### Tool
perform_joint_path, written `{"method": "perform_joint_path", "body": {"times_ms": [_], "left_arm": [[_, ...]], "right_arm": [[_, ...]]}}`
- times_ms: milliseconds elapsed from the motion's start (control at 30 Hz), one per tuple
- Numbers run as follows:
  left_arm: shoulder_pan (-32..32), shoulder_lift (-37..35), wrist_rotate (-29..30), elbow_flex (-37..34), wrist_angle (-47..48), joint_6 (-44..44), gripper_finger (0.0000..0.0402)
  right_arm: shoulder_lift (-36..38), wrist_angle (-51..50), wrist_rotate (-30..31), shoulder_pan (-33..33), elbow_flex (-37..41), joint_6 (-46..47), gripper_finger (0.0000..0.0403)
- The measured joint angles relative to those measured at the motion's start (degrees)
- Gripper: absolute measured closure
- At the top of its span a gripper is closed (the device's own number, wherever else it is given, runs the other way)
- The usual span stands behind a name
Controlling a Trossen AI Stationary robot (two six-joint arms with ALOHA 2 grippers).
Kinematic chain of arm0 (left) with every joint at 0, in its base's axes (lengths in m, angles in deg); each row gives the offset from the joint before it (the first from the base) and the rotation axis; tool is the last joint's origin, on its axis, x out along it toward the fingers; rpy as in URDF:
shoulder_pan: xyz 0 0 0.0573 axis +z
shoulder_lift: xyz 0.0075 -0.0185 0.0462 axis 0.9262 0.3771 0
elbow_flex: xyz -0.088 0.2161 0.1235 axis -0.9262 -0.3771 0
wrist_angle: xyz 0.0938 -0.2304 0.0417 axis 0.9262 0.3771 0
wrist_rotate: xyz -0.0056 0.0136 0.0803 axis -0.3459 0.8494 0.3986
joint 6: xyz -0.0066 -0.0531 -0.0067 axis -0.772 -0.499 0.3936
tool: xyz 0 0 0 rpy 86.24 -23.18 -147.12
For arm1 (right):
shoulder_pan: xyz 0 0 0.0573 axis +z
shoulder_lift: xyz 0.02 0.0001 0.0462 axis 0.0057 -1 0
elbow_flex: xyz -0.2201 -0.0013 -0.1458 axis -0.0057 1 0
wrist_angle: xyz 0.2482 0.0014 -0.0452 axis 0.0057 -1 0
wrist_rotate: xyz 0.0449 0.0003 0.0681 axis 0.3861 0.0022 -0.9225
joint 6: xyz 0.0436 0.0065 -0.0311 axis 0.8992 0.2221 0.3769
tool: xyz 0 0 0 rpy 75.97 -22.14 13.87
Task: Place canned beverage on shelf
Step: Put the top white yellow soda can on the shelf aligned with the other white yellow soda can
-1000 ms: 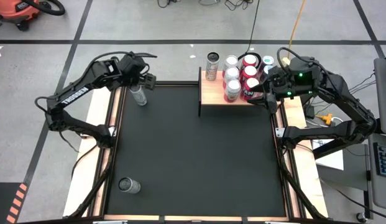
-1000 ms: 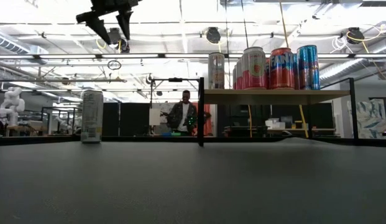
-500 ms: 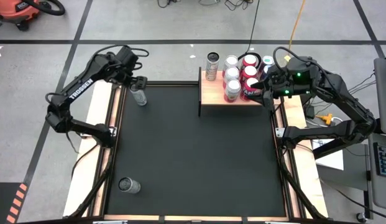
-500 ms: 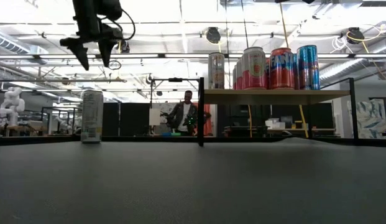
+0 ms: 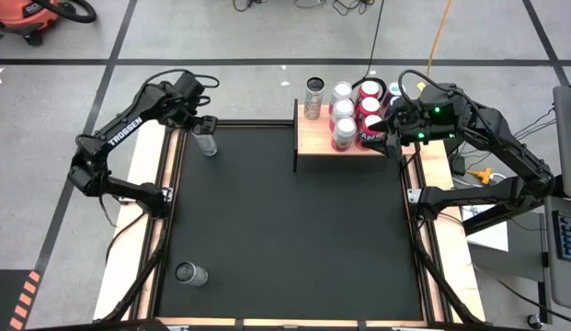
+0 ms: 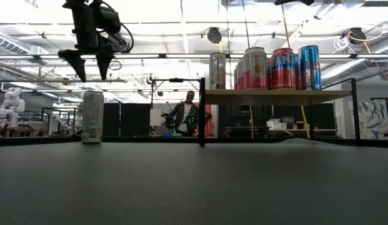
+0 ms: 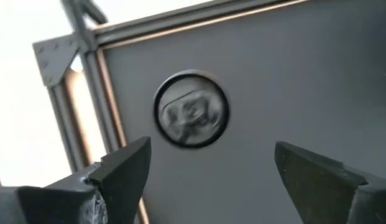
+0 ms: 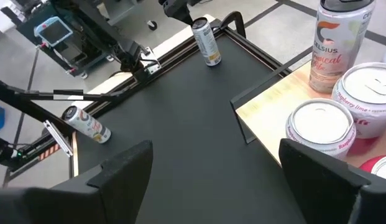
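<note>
Overall, black table [image 5: 285,230] fills the high view, wood strips along its sides. Shelf [image 5: 314,143] sits at the 1 o'clock corner: light board on a black frame, carrying a cluster of cans [image 5: 354,108], at least seven as far as can be counted, with one taller can at the board's 11 o'clock end and the red and white ones packed toward 3 o'clock. Left arm reaches in from 9 o'clock toward the 11 o'clock corner; right arm comes from 3 o'clock and hangs over the shelf's 3 o'clock end. Left gripper [image 6: 89,62] hovers above the upright can [image 5: 205,142] near the 11 o'clock corner, jaws spread wide, nothing between them; in the left wrist view the can top [image 7: 191,117] lies between the two fingers but well below them, no contact. Right gripper [image 8: 208,171] is over the shelf's edge beside the stored cans, jaws wide open and empty. A third can [image 5: 190,273] stands upright near the 7 o'clock corner, well apart from both arms. A person stands in the room beyond, far off. Progress, as judged: most cans already shelved; two left on the table. The upright can looks next, grasp not yet made; the one near the 7 o'clock corner waits.
</note>
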Motion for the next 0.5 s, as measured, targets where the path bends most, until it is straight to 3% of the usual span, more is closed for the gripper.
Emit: {"method": "perform_joint_path", "body": {"times_ms": [267,500], "left_arm": [[1.9,3.0,-1.7,0.0,-1.9,1.9,0.0009],[2.3,8.0,0.7,0.0,-2.4,1.5,0.0002]], "right_arm": [[-0.1,0.0,0.0,0.0,0.0,-0.8,0.0074],[-0.1,-0.5,0.0,0.0,0.0,-0.3,0.0074]]}}
